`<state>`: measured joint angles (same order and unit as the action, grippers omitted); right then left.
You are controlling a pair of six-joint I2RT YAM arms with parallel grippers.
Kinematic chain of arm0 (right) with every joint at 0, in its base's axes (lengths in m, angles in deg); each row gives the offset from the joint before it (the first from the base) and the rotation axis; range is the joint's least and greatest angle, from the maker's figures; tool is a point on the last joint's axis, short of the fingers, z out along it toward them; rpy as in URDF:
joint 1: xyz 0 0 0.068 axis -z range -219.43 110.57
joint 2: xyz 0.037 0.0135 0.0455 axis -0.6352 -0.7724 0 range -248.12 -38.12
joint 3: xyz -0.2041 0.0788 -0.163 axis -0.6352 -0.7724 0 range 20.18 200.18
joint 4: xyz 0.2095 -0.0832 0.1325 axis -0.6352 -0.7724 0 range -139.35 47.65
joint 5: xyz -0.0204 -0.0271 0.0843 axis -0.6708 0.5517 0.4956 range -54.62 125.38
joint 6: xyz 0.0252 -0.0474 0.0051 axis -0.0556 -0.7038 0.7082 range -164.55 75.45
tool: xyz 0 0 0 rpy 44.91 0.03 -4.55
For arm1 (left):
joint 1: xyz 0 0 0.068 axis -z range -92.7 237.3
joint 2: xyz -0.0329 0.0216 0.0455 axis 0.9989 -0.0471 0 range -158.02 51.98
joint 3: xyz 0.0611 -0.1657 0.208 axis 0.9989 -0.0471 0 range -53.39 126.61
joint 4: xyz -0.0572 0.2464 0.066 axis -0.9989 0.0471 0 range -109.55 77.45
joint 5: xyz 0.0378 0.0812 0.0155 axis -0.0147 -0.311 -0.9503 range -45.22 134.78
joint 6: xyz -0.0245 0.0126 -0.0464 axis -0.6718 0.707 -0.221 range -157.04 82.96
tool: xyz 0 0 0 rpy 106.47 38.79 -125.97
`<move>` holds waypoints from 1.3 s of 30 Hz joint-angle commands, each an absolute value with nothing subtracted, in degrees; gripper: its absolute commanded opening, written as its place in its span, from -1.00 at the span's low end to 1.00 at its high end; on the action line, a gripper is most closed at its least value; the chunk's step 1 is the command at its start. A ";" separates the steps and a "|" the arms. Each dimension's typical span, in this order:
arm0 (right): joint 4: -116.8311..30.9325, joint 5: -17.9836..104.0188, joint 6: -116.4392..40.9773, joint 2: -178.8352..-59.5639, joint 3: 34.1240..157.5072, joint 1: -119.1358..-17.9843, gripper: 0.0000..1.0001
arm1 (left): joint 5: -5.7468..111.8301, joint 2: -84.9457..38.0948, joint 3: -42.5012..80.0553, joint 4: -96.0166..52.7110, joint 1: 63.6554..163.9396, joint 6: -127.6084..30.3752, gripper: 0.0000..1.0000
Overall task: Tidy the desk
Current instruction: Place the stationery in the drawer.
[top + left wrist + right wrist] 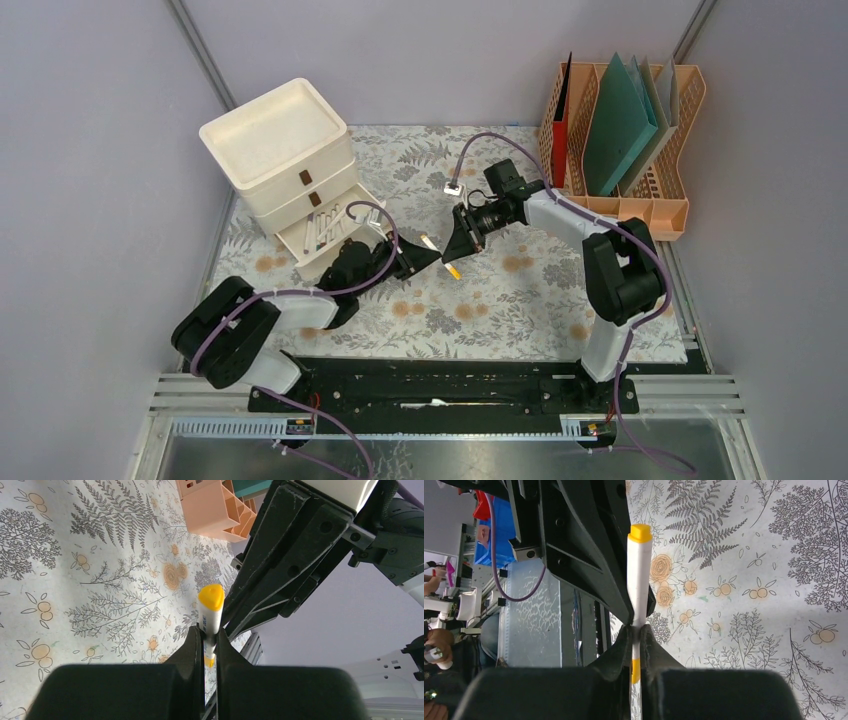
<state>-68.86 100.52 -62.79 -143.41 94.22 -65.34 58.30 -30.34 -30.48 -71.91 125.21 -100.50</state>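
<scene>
A white marker with yellow ends (452,270) hangs above the middle of the desk (500,300), held between both grippers. My left gripper (425,258) is shut on it from the left; in the left wrist view the gripper (209,630) pinches the marker (210,605) just below its yellow cap. My right gripper (455,250) is shut on it from the right; in the right wrist view the gripper (638,630) clamps the marker (639,570) near its lower yellow end. Each gripper's black fingers show close beside the other's.
A white drawer unit (285,150) stands at the back left, its bottom drawer (325,235) pulled open with several pens inside. A peach file rack (625,140) with green and red folders stands at the back right; it also shows in the left wrist view (215,510).
</scene>
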 commanded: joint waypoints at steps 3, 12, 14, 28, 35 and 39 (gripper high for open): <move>-70.66 100.43 -65.60 -139.59 94.71 -66.27 -0.65 | 52.63 -22.19 -27.55 -62.38 125.78 -93.23 -1.00; -71.47 94.89 -67.72 -137.15 94.55 -66.22 0.11 | 24.27 -6.87 -17.94 -21.40 124.12 -71.29 -1.00; -71.45 93.79 -68.04 -136.87 94.45 -66.13 0.15 | 15.50 -7.30 -13.25 -13.20 123.50 -66.09 -1.00; -71.57 92.42 -68.42 -136.17 94.36 -65.83 0.19 | -25.08 -39.02 12.50 -3.35 121.80 -29.67 -0.82; -71.60 92.51 -68.63 -135.89 94.27 -65.21 0.19 | -21.75 -37.96 13.77 -3.82 123.10 -31.46 0.01; -71.71 92.42 -68.82 -136.11 94.36 -65.13 0.19 | -16.83 -32.38 11.21 -3.51 123.94 -34.66 0.24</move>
